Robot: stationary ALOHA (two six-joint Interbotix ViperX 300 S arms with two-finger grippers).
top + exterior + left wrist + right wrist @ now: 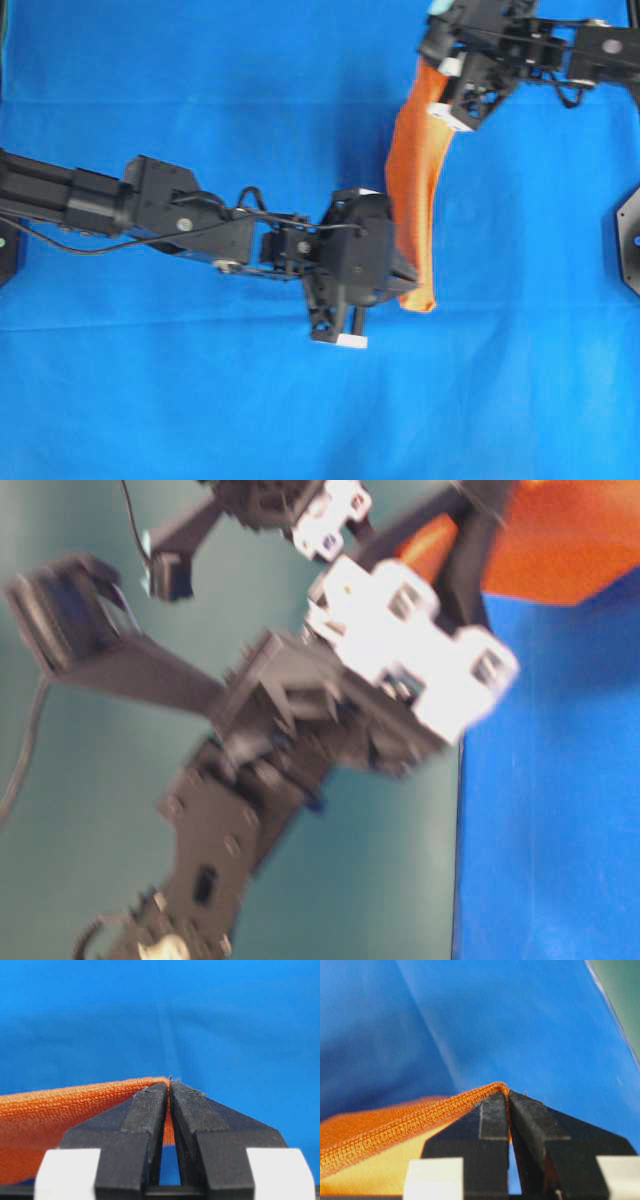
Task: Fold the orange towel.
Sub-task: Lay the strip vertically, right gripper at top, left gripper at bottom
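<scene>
Down at the near end, my left pincer (405,268) is clenched on a corner of the orange towel (418,190); in its wrist view the two black fingers (147,1110) meet tight with the fuzzy orange edge pinched between them and the cloth trailing off to the left. From there the towel runs away from me as a long narrow band, hanging slack between my two arms over the blue surface (200,400), bunched on itself instead of spread flat. Whether its lowest fold brushes the surface I cannot tell. At the far end my right pincer (447,100) is clamped as well, the stitched hem gripped right at its tips in the wrist view, with the cloth again falling off to the left. The table-level view is mostly blurred arm, with a patch of orange up at the far right. So I judge this as the carry stage of the fold: both corners of one edge lifted, the crease not yet laid. What comes next, I reckon, calls for both arms to travel together, keeping that held edge taut and level, sweeping it over the opposite edge and lowering it squarely before either grip lets go.
</scene>
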